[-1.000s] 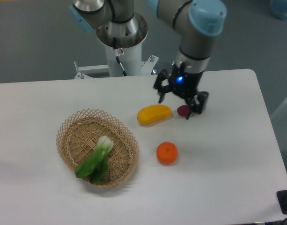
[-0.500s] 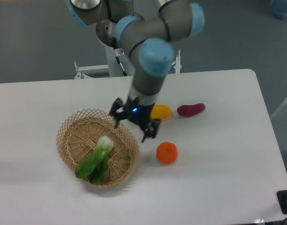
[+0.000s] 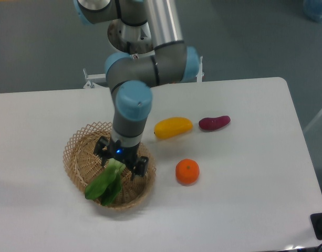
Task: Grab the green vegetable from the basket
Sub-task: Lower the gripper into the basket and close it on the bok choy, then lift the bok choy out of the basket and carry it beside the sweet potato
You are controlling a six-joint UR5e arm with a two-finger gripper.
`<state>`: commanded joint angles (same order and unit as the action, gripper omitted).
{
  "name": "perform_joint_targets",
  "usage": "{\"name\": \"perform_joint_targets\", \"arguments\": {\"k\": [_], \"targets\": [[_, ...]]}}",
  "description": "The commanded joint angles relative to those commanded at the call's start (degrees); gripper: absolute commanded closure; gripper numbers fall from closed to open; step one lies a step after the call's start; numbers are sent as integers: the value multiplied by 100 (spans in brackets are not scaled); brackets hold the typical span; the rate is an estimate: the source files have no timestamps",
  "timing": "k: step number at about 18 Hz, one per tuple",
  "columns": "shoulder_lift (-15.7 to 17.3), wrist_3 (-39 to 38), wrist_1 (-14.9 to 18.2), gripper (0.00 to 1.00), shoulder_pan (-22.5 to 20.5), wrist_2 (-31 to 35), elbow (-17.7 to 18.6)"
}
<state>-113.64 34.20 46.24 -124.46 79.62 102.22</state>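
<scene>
The green vegetable lies in the tan wicker basket at the left of the white table, its dark leaves pointing to the front left and its pale stem end up under the gripper. My gripper is open and hangs directly over that stem end, with one finger on each side of it. The stem's tip is partly hidden by the gripper. I cannot tell whether the fingers touch the vegetable.
A yellow fruit and a purple sweet potato lie on the table to the right of the basket. An orange sits in front of them, close to the basket's right rim.
The arm has swung left from the purple sweet potato, past the yellow fruit, and lowered over the basket. The gripper now straddles the vegetable's stem. The produce has not moved.
</scene>
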Motion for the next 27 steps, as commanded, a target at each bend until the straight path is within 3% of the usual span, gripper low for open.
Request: {"name": "perform_joint_targets", "arguments": {"k": [10,11,13,16,18,24,27], "targets": [[-176,-115,-89,0,167,325,9],[-176,-150,-132,3,167,352,9],[-176,-203,-203,29,167,422,18],[-150,-194,-203,53,168,440,9],[-132,-168,-212,60,167,475,0],[-53,-133,-185,60,141,484,-70],[209,-37,-124,60,45,484,-79]]}}
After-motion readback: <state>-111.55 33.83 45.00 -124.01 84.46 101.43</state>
